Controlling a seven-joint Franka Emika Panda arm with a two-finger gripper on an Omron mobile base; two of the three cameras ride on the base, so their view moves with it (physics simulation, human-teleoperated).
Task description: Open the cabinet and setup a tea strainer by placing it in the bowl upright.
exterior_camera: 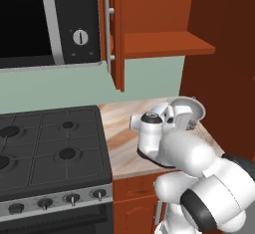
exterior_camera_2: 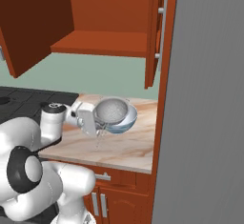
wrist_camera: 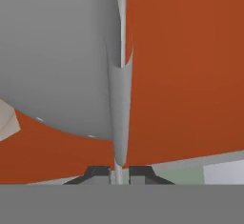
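The cabinet (exterior_camera_2: 100,44) stands open, both doors swung out, its shelf bare. On the marble counter below sits the bowl (exterior_camera_2: 127,121), pale blue-grey outside. The tea strainer (exterior_camera_2: 112,109) has its grey mesh basket at the bowl's rim on my side, tipped, with the thin handle running down toward me. My gripper (exterior_camera_2: 98,126) is shut on that handle. In the hand view the fingertips (wrist_camera: 101,174) pinch the handle, and the strainer (wrist_camera: 120,99) rises straight ahead with its round basket to the left. From the left base view my hand covers much of the bowl (exterior_camera: 198,108).
The microwave (exterior_camera: 50,19) hangs over a black gas stove (exterior_camera: 50,143) to the left. An open cabinet door (exterior_camera: 117,34) juts out above the counter (exterior_camera: 122,138). A tall grey panel (exterior_camera_2: 209,99) walls off the right side.
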